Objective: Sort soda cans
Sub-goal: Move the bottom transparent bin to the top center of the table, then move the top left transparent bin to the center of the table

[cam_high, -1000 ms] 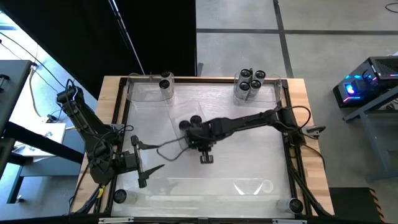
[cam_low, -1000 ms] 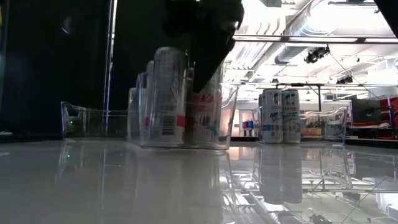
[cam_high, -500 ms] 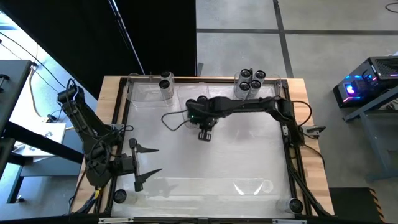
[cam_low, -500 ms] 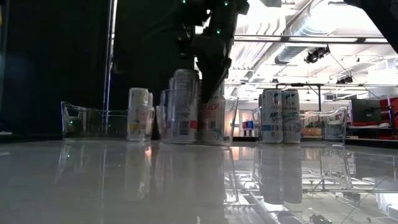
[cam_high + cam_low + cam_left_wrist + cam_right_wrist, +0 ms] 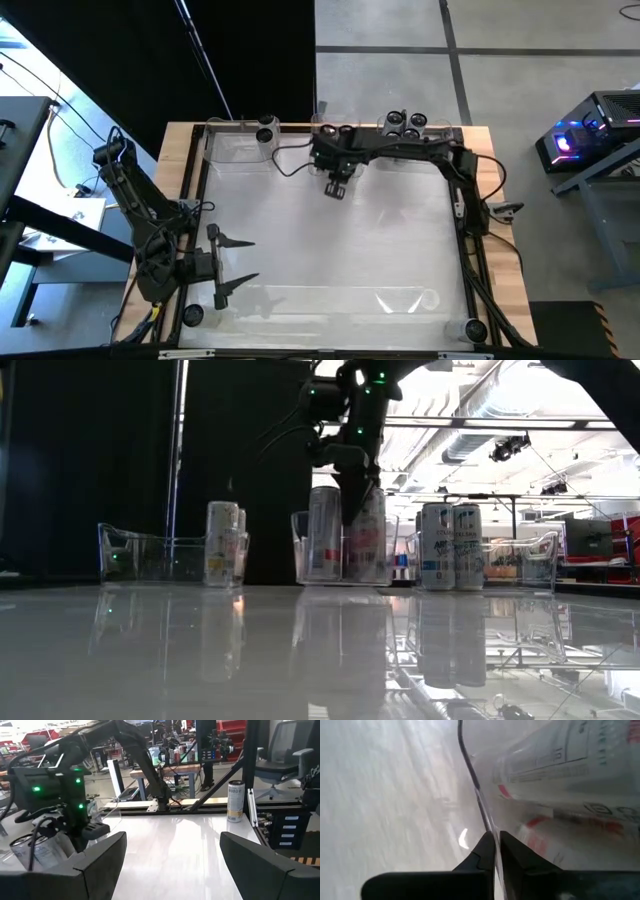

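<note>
A small clear tray (image 5: 341, 572) with red-marked soda cans (image 5: 323, 533) inside stands on its base on the white table, near the far edge (image 5: 330, 131). My right gripper (image 5: 337, 187) reaches down at the tray's near side and is shut on its wall. My left gripper (image 5: 252, 258) hangs open at the near left, level, with nothing between its fingers (image 5: 100, 860). Two cans stand in the far left tray, and several cans (image 5: 403, 124) stand in the far right tray. My right gripper pinches the clear tray's near wall (image 5: 481, 795) at its upper edge, one finger (image 5: 482, 851) outside and the other finger (image 5: 516, 855) inside. The fingers come steeply from above. The tray stands flat on the table with its cans upright.
A long clear tray (image 5: 345, 299) lies along the near edge. Single cans stand at the near left corner (image 5: 192, 315) and the near right corner (image 5: 471, 328). The middle of the table (image 5: 330, 240) is bare. The dark frame rails (image 5: 463, 210) run along the sides.
My right gripper, still shut on the tray wall, has swept from the table's middle toward the far edge and a little to the right. The tray has slid along the table with it, its cans staying upright. My left gripper has kept still.
</note>
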Robot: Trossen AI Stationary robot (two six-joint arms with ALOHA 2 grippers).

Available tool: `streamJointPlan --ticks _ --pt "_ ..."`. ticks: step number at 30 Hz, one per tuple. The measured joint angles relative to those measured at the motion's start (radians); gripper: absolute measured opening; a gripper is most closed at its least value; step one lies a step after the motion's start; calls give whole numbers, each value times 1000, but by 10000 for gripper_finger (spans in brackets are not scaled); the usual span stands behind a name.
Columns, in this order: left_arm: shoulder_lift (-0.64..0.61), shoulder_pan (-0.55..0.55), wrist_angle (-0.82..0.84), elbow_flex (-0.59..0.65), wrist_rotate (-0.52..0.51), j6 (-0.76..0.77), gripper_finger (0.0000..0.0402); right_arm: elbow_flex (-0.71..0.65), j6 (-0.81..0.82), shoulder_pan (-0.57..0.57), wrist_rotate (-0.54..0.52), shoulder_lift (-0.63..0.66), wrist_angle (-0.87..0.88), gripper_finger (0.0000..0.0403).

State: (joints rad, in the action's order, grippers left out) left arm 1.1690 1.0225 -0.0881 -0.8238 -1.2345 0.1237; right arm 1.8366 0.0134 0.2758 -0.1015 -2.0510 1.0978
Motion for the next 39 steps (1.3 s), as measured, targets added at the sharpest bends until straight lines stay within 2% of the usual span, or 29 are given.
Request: streamJointPlan --ticks 11,14,21,28,33,37,39 --pt "0 0 17 0 0 23 314 0 -110 12 142 0 -40 11" --pt "0 0 18 0 0 24 314 0 -97 0 151 0 -41 31" --pt "0 0 18 0 0 24 314 2 -98 -7 159 7 -24 105" --pt "0 0 42 0 -2 38 314 2 -99 -32 144 83 -17 117" --pt "0 -12 167 0 -77 165 314 2 -132 -73 16 158 -46 117" --pt "0 -29 300 0 -92 339 314 -14 -148 -119 -11 210 -80 116" --pt "0 -36 394 0 -91 452 314 -73 -124 -156 -29 253 -130 116"
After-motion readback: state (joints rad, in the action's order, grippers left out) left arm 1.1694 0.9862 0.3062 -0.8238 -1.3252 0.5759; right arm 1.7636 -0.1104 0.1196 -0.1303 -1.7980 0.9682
